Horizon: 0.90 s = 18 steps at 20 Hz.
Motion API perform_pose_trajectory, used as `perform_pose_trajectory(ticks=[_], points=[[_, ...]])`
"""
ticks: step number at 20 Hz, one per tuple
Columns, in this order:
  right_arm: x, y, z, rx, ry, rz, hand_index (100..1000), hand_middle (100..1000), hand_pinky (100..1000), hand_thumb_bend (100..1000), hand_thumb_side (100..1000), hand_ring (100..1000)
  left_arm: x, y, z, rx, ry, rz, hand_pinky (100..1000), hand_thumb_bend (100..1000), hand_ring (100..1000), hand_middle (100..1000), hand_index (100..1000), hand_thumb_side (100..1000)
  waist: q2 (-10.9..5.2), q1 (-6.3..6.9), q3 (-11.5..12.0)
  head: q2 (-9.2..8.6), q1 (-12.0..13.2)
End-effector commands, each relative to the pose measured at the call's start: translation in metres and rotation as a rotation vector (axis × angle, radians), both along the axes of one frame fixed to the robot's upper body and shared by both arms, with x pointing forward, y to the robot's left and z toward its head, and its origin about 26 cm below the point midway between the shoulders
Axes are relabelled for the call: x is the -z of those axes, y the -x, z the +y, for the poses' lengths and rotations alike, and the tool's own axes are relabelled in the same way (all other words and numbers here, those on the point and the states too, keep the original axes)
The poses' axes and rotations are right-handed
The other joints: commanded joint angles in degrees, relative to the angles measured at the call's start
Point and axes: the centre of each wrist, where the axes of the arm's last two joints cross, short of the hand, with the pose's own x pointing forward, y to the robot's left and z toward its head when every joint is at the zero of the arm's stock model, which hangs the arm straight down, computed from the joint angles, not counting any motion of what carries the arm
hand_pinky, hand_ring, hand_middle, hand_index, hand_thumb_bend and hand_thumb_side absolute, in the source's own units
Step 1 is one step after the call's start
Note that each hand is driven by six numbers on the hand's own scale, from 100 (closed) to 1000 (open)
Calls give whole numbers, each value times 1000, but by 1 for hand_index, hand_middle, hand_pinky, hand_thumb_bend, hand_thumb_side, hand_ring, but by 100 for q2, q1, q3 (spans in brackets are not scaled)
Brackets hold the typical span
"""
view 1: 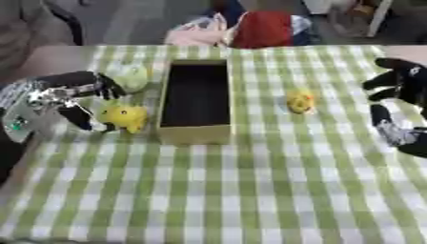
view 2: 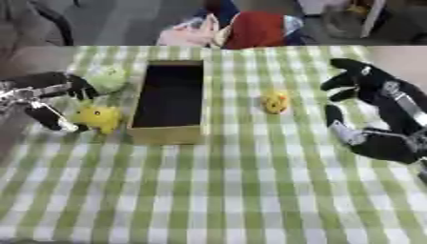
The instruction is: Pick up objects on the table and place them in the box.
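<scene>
The yellow toy [view 1: 125,116], judged soft and light, is flanked by the left hand's [view 1: 71,97] spread fingers, best pinched across its body, while the right hand [view 2: 380,116] is held open.

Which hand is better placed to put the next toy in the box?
Left. The left hand is right at the yellow toy beside the box; the right hand rests open, apart from the small yellow toy.

Both views are soft and blurred throughout, with even, diffuse lighting. The box [view 1: 196,102] interior reads as deep shadow. The green checked tablecloth [view 1: 250,190] shows no glare; object edges smear.
</scene>
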Motion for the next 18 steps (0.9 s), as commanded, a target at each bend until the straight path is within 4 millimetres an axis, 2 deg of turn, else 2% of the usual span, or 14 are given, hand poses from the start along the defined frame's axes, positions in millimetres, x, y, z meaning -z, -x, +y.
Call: perform_pose_trajectory(ticks=[1, 10, 12, 13, 14, 16, 18], points=[[-8, 0, 0, -4, 7, -20, 950, 679, 725, 100, 100, 813, -12, -5, 2, -22, -10, -54, 719, 456, 692, 699, 846, 200, -68, -10, -17, -54, 10], [-7, -1, 0, -6, 6, -16, 950, 679, 725, 100, 100, 813, 4, -11, 0, -58, -46, -86, 683, 404, 634, 638, 811, 138, -62, -3, -51, -63, -4], [-6, -1, 1, -7, 7, -15, 950, 679, 725, 100, 100, 813, 8, -11, 1, -59, -56, -85, 657, 377, 606, 605, 777, 111, -64, -2, -53, -64, -8], [-6, -1, 0, -6, 7, -15, 950, 679, 725, 100, 100, 813, 8, -11, 1, -60, -58, -92, 600, 340, 547, 543, 717, 100, -65, -4, -53, -62, -10], [-6, -1, 0, -5, 6, -15, 950, 679, 725, 100, 100, 813, 7, -11, 1, -63, -56, -106, 586, 322, 532, 526, 700, 100, -66, -5, -52, -61, -11], [-6, -1, 0, -3, 6, -15, 950, 679, 725, 100, 100, 813, 1, -11, 1, -74, -34, -151, 494, 264, 445, 433, 602, 100, -70, -8, -47, -62, -16], [-6, -1, 0, -2, 5, -15, 950, 679, 725, 100, 100, 813, -1, -10, 1, -84, -13, -183, 494, 264, 445, 433, 602, 100, -70, -8, -48, -65, -16]])
